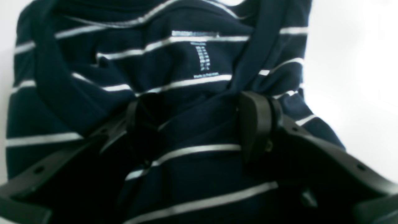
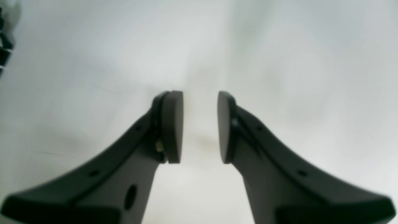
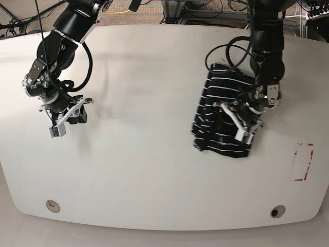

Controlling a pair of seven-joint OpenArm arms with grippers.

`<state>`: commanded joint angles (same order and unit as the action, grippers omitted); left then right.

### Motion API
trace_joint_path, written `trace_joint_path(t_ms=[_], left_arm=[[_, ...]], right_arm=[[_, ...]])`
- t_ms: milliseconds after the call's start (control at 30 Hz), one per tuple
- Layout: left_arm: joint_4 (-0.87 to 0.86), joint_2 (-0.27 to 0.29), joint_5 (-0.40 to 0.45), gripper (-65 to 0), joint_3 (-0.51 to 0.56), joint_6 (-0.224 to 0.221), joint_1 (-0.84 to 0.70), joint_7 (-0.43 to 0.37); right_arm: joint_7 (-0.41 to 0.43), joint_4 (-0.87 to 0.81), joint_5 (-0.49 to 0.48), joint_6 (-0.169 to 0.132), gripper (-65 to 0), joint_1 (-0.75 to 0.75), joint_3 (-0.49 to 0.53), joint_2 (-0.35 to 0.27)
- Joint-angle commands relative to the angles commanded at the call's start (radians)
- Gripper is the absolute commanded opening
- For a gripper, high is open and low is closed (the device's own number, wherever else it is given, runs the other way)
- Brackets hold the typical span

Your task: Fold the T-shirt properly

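Left wrist: T-shirt [image 1: 192,77] neck label (print illegible)

The T-shirt [image 3: 222,114] was bunched on the table [image 3: 154,170] toward the base view's right side. The left gripper [image 3: 240,119] was set upon it, fabric between its jaws. The right gripper [image 3: 72,114] was positioned well apart, over the table's opposite side.

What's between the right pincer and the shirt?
Only bare white table, as the base view shows. The right pincer hangs open far from the shirt, which the left pincer grips.
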<state>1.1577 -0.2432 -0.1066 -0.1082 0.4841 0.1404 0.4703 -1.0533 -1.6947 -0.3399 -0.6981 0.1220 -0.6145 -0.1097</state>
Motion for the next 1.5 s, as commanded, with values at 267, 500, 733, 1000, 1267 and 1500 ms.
trace_joint_path(t_ms=[267, 500, 733, 1000, 1267, 1500], left_arm=[[-0.137, -0.224, -0.002, -28.2, -0.132, 0.126, 0.008, -0.005], [-0.239, -0.39, -0.002, -28.2, -0.175, 0.214, 0.048, -0.005], [-0.227, -0.497, -0.003, -28.2, -0.176, 0.214, 0.074, -0.003], [-0.003, -0.535, -0.003, -28.3, -0.178, 0.214, 0.107, 0.103], [0.368, -0.356, 0.008, -28.3, -0.178, 0.214, 0.015, 0.152], [0.523, -0.112, 0.092, -28.1, -0.121, 0.049, -0.051, 0.138]], right_arm=[[0.0, -0.04, -0.002, 0.0, -47.2, 0.0, 0.005, 0.002], [-0.002, -0.068, -0.002, 0.0, -47.2, -0.003, 0.005, 0.002], [-0.002, -0.066, 0.002, 0.0, -47.2, -0.029, 0.006, 0.003], [0.006, -0.066, 0.011, 0.0, -47.2, -0.048, 0.006, 0.0], [0.129, -0.06, 0.092, 0.0, -47.2, -0.068, 0.006, -0.038], [0.419, -0.032, 0.356, 0.0, -47.2, -0.098, 0.028, -0.038]])
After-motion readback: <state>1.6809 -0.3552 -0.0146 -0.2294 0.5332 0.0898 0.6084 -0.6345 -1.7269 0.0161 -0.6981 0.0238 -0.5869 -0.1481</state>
